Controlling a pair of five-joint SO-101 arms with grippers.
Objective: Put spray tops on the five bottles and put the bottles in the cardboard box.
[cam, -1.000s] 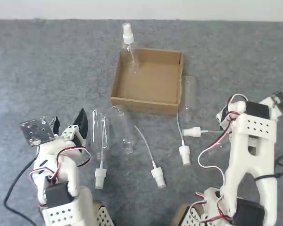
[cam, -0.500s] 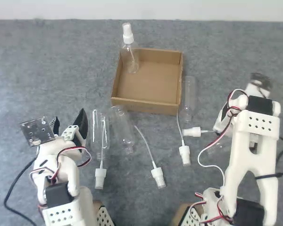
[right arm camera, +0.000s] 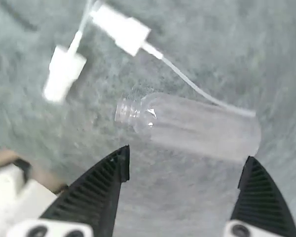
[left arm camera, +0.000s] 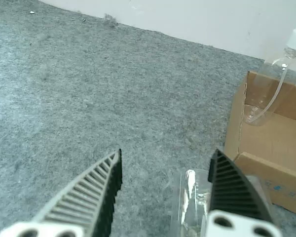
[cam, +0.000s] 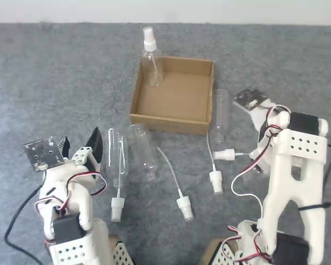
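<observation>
Currently one capped bottle (cam: 150,55) stands in the cardboard box (cam: 174,122). Our right gripper (right arm camera: 186,157), fingers wide, hovers over an uncapped bottle (right arm camera: 187,123) lying toward the right edge of the surface (cam: 55,83); we judge that lowering and closing on it comes next. Our left gripper (left arm camera: 166,154): fingers wide.

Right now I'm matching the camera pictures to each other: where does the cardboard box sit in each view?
High view: cardboard box at top centre.
Left wrist view: box at the right edge, past the open left pincer.
Right wrist view: aimed instead at a lying bottle.
Shared landmark: capped bottle standing in the box's corner.
</observation>
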